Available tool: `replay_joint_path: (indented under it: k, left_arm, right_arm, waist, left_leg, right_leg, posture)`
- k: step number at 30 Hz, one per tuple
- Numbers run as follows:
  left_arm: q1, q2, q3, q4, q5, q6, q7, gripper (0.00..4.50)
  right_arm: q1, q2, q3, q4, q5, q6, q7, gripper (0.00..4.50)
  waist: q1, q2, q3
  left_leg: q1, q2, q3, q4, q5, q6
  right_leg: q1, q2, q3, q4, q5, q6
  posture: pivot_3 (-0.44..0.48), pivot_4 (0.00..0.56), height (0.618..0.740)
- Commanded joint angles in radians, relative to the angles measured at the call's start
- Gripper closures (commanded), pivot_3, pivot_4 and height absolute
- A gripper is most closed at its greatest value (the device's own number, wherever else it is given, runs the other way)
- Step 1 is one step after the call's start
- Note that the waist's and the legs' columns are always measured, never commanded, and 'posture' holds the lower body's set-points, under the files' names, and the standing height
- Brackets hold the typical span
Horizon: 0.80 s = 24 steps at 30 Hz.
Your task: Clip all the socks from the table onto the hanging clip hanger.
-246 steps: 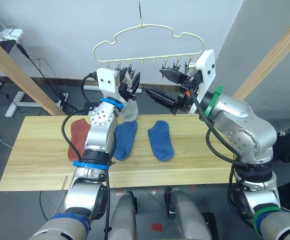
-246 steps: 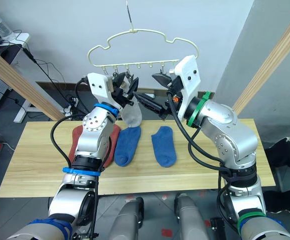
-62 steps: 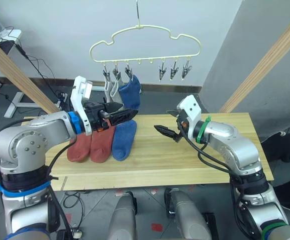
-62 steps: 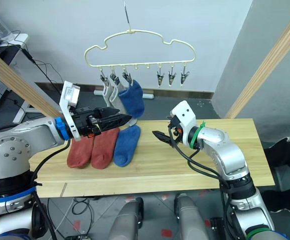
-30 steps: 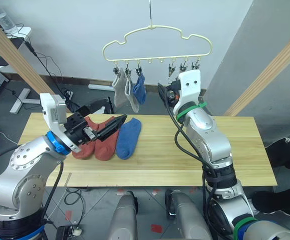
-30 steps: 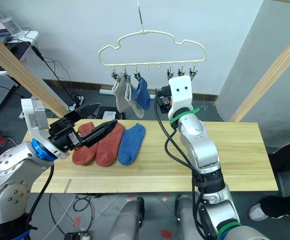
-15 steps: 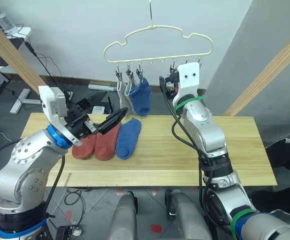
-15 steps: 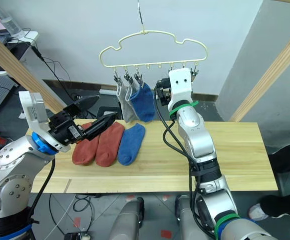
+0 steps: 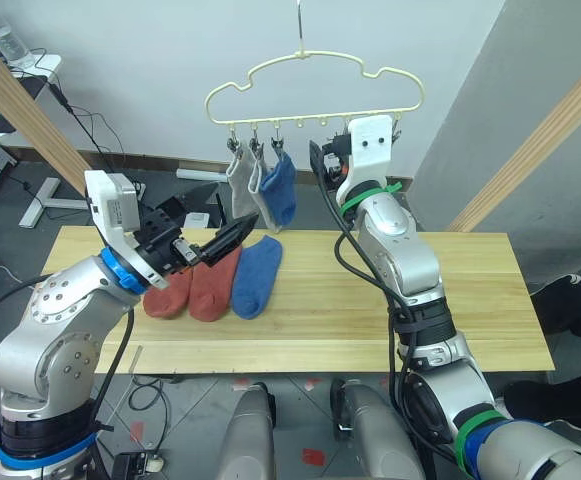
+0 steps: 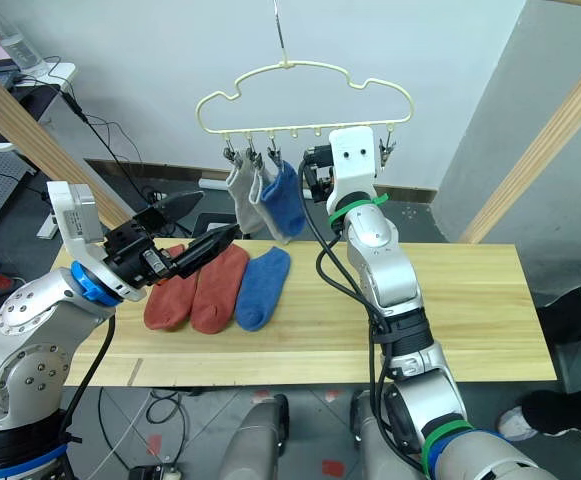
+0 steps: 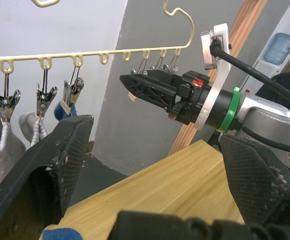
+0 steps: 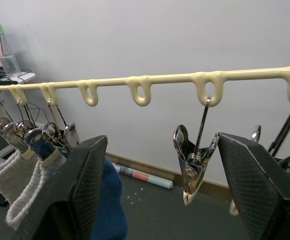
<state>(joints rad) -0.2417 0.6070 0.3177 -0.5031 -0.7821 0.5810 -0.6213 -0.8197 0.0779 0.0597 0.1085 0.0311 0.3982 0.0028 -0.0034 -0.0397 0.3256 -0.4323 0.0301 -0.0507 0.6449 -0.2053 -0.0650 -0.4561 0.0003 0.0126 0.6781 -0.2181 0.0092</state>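
Observation:
The pale yellow clip hanger (image 9: 315,62) hangs above the table (image 9: 470,300). Two light grey socks (image 9: 238,190) and a blue sock (image 9: 280,190) hang from its left clips. On the table's left part lie two rust-red socks (image 9: 213,285) and a blue sock (image 9: 254,277). My left gripper (image 9: 210,225) is open and empty, hovering above the red socks. My right gripper (image 9: 320,165) is raised just below the hanger's bar, open and empty. Between its fingers, in the right wrist view, an empty metal clip (image 12: 194,160) hangs a little beyond them.
Slanted wooden poles stand at the left (image 9: 30,130) and right (image 9: 530,150). Cables and a stand lie on the floor behind the table. The table's right half is bare wood. More empty clips (image 11: 159,62) hang at the hanger's right end.
My right gripper has shifted slightly left along the hanger's bar. The hanging socks have swung a little. My left gripper has stayed about where it was, still open.

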Motion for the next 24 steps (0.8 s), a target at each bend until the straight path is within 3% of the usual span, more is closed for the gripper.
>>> replay_joint_path:
  k: [1, 20, 24]
  left_arm:
    - [-0.006, 0.011, 0.004, -0.019, 0.005, -0.024, -0.001, 0.0]
    - [-0.004, 0.001, -0.003, -0.023, 0.007, -0.022, 0.008, 0.0]
    - [-0.016, 0.0, -0.009, -0.014, 0.01, -0.021, 0.01, 0.0]
  right_arm:
    - [-0.024, 0.014, -0.008, -0.025, 0.022, -0.024, 0.016, 0.88]
    - [-0.05, 0.037, -0.062, -0.005, 0.071, -0.02, 0.001, 0.88]
    - [-0.047, 0.039, -0.061, -0.012, 0.074, -0.014, -0.008, 1.4]
  waist:
    - [0.0, 0.0, 0.0]
    - [0.001, 0.0, 0.0]
    - [0.001, 0.0, 0.0]
  left_leg:
    - [0.0, 0.0, 0.0, 0.0, 0.0, 0.0]
    - [0.0, 0.0, 0.0, 0.0, 0.0, 0.0]
    - [0.0, 0.0, 0.0, 0.0, 0.0, 0.0]
  right_leg:
    - [0.0, 0.0, 0.0, 0.0, 0.0, 0.0]
    - [0.0, 0.0, 0.0, 0.0, 0.0, 0.0]
    - [0.0, 0.0, 0.0, 0.0, 0.0, 0.0]
  posture:
    - [0.086, 0.261, 0.74]
    - [0.089, 0.266, 0.74]
    - [0.089, 0.266, 0.74]
